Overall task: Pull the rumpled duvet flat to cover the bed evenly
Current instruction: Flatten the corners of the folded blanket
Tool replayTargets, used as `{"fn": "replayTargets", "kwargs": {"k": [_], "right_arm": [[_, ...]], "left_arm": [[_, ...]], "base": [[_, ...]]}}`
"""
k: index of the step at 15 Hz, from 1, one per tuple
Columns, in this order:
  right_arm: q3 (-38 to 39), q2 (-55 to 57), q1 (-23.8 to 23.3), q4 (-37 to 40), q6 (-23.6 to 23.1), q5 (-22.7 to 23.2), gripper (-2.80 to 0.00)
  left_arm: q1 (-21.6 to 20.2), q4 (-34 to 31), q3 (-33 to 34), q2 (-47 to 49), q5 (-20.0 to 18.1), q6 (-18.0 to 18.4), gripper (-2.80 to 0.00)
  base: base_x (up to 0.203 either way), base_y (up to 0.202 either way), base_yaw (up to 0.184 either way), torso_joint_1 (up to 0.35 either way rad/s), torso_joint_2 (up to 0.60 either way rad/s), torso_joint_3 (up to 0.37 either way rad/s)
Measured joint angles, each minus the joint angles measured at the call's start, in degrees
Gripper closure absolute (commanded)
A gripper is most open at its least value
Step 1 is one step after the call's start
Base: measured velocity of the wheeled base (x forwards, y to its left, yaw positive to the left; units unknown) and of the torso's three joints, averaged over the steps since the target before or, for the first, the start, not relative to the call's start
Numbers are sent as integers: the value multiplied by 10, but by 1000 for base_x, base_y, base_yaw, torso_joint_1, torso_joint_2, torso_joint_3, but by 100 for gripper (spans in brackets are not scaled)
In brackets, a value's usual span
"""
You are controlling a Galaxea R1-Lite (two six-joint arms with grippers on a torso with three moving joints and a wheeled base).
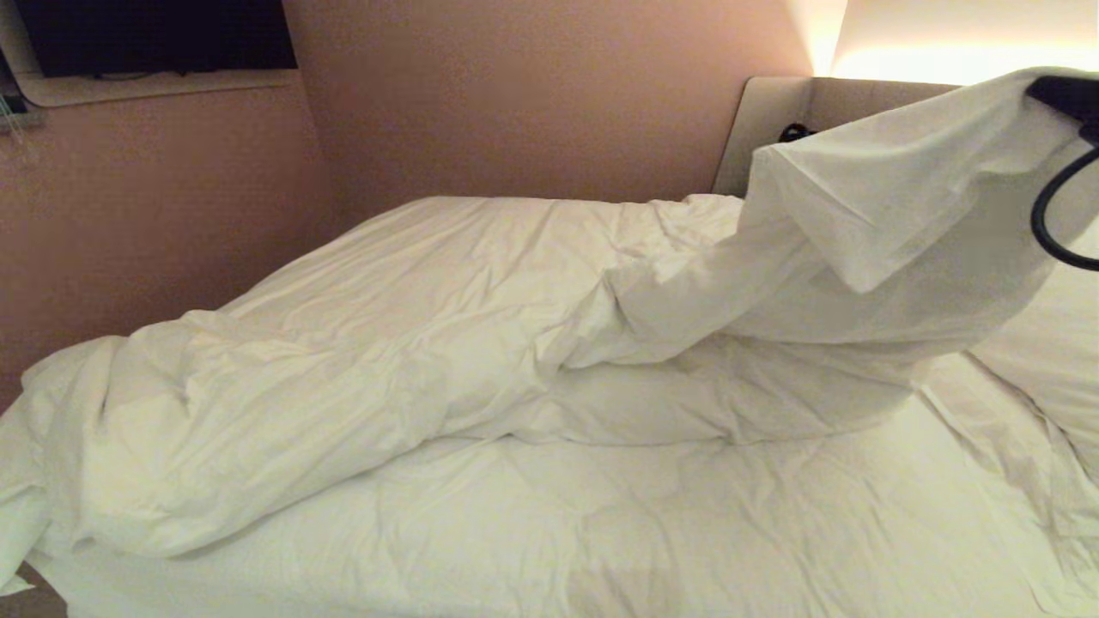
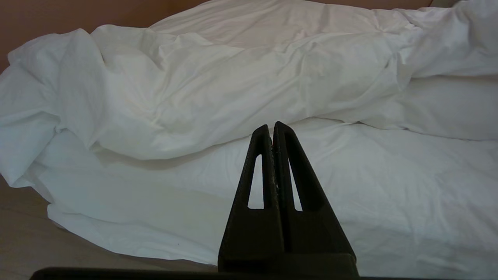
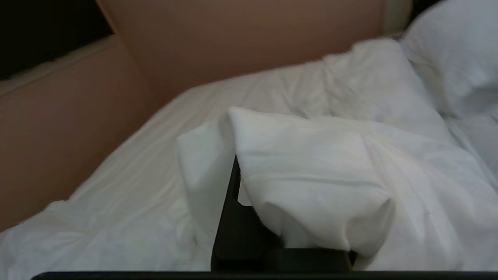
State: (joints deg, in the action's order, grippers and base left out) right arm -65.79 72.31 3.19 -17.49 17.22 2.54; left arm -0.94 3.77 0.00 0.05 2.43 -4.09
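Right gripper (image 1: 1065, 94), cut off at the head view's edge, is clamped on one raised corner of the puffy, creased white duvet (image 1: 386, 343), bunched across the bed (image 1: 601, 532). Left wrist view: left gripper (image 2: 271, 130) closed, empty. Right wrist view: cloth hides the fingers.

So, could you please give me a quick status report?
Right gripper shut on duvet corner, held high. Left gripper shut, idle. Duvet bunched, bed half bare. No obstruction seen.

Pinkish-brown walls (image 1: 515, 94) meet in a corner. A dark screen (image 1: 159, 34) sits above a pale ledge (image 1: 154, 84) on the left. Warm light (image 1: 953, 60) glows at the upper right.
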Motion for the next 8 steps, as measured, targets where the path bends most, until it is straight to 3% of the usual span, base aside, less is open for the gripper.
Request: {"fn": "replayTargets", "kwargs": {"k": [8], "right_arm": [[161,-211,-14,140,-4,-10,0]], "left_arm": [[0,0,0,0,0,0,0]], "base": [[0,0,0,0,0,0]]}}
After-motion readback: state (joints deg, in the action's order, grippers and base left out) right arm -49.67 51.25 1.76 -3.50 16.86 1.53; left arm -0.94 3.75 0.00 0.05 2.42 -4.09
